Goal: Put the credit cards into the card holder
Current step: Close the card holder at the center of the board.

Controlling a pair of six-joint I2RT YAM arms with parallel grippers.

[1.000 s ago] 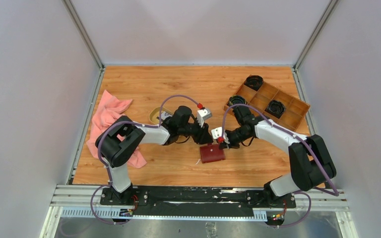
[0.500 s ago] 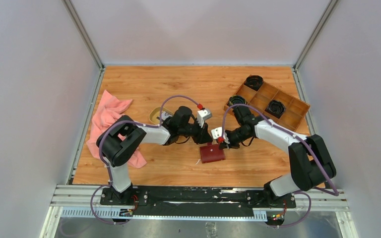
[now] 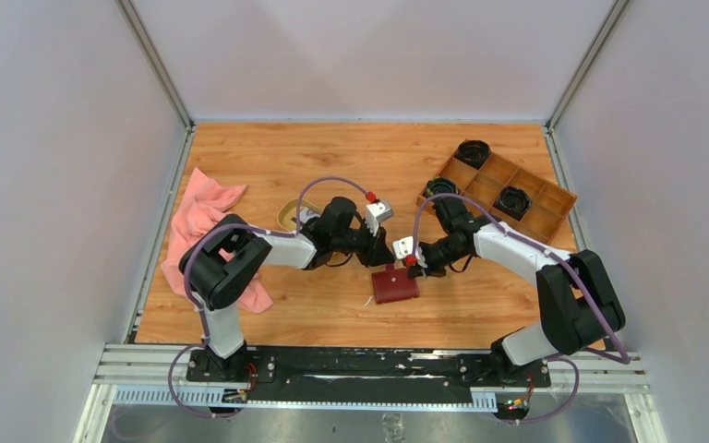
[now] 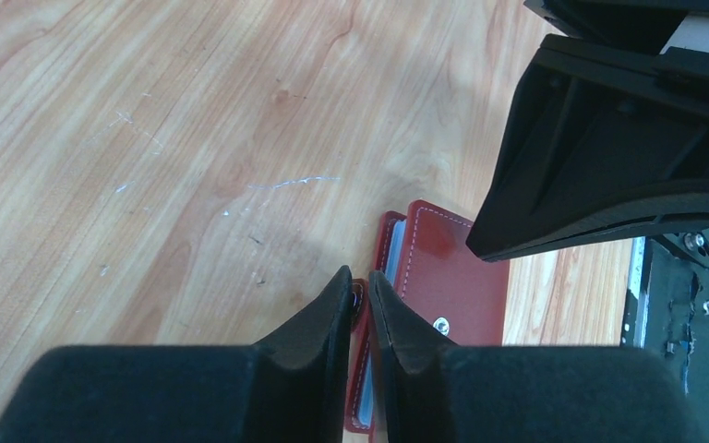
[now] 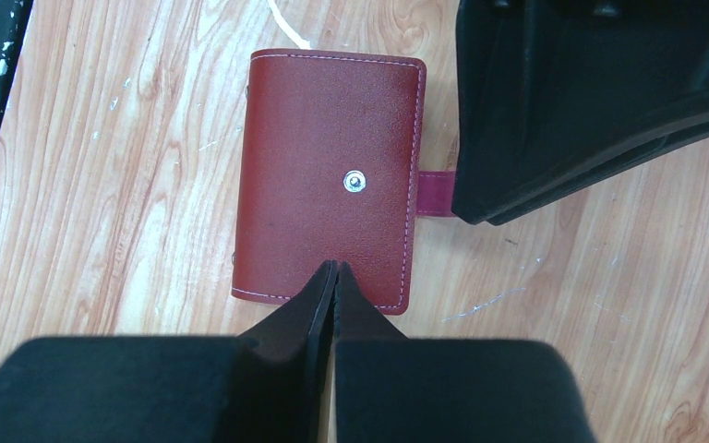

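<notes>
Right now the left claw [image 4: 358, 288] has its fingers almost together, only a sliver between them, and the snap tab [image 5: 434, 192] looks pinched in that sliver. The right claw [image 5: 335, 269] is fully closed and grips nothing, its tips touching the cover of the card holder [image 5: 328, 138] at the short edge nearest it. The holder lies flat and folded on the table [image 5: 102, 185] between the two claws. Its long axis runs straight away from the right claw, and the tab juts from the long side facing the left claw. The stud [image 5: 355, 182] is bare, so opening the cover seems next. No credit cards can be made out beside the holder.
</notes>
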